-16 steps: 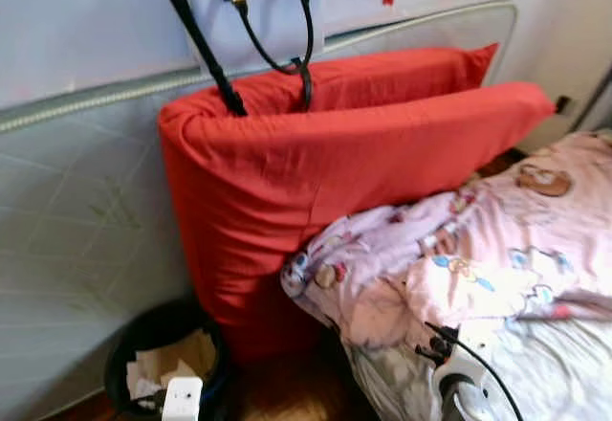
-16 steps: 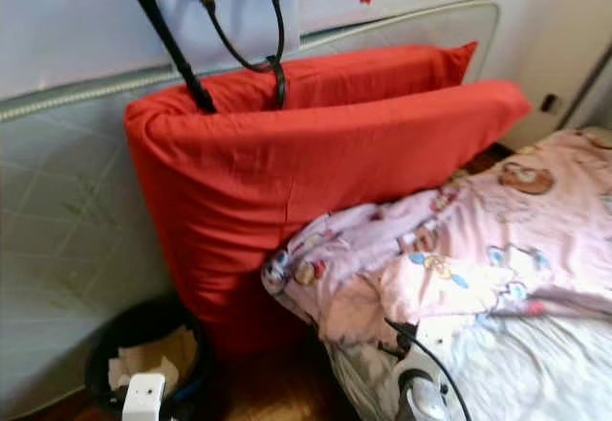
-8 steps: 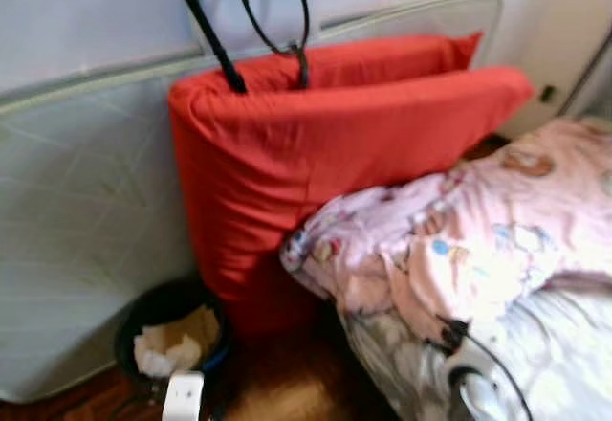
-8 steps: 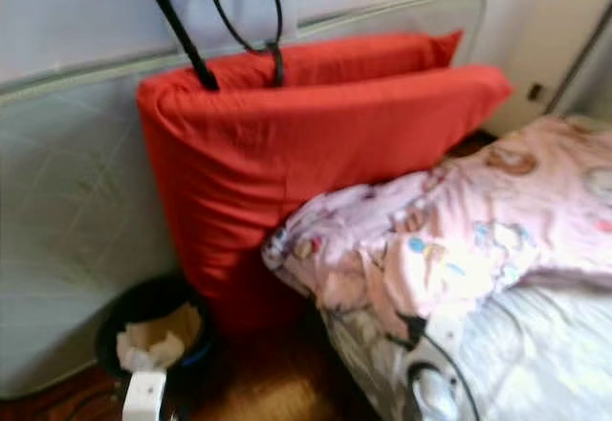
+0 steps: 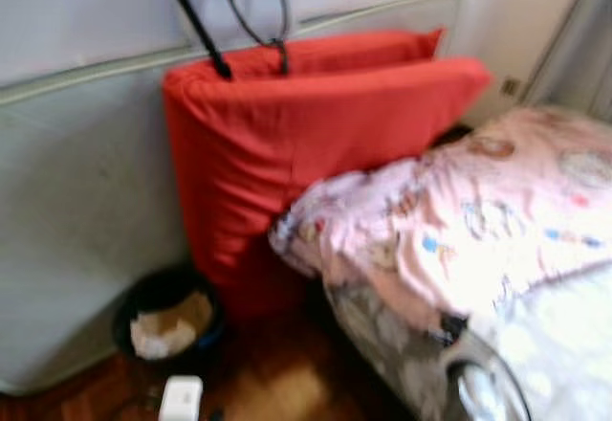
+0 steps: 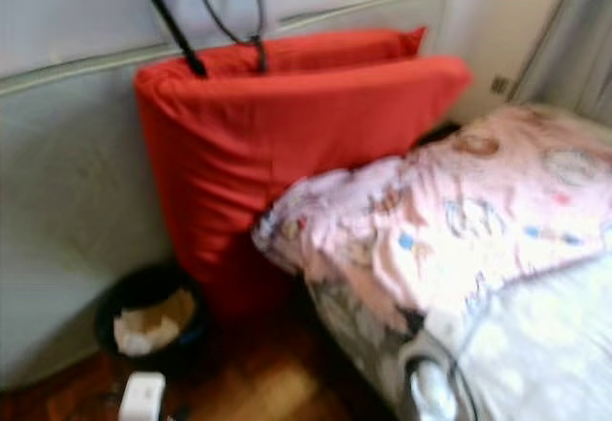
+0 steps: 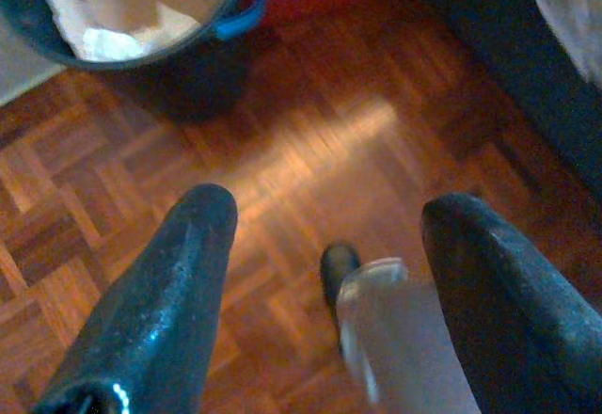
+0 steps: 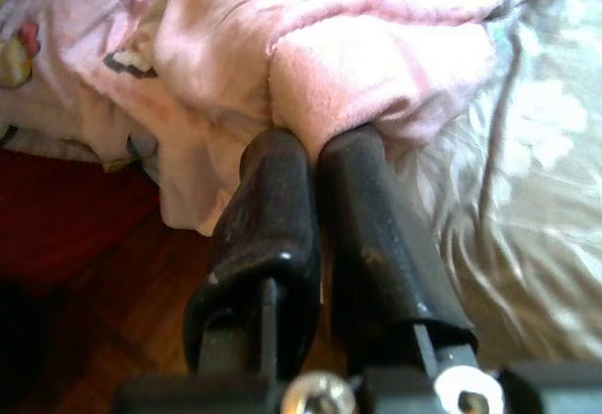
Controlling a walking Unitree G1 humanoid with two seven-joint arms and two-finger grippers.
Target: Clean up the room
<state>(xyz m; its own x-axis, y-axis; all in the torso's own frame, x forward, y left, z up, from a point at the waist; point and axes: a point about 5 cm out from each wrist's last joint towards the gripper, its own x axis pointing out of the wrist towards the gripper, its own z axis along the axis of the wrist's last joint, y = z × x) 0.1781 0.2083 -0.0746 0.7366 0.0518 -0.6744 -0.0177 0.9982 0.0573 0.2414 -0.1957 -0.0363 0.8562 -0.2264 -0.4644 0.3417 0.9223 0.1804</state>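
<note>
A rumpled pink blanket [image 5: 459, 239] lies heaped at centre right of the head view, on the bed [image 5: 564, 364], its long axis running from the red cushion [image 5: 287, 144] toward the right edge. The right hand [image 8: 315, 165], fingers pressed together, grips its near fold. Soft and light, it should gather best at that bunched edge. The left hand [image 7: 329, 235] hangs wide open over the floor [image 7: 310, 141] near the bin [image 7: 141, 19].
</note>
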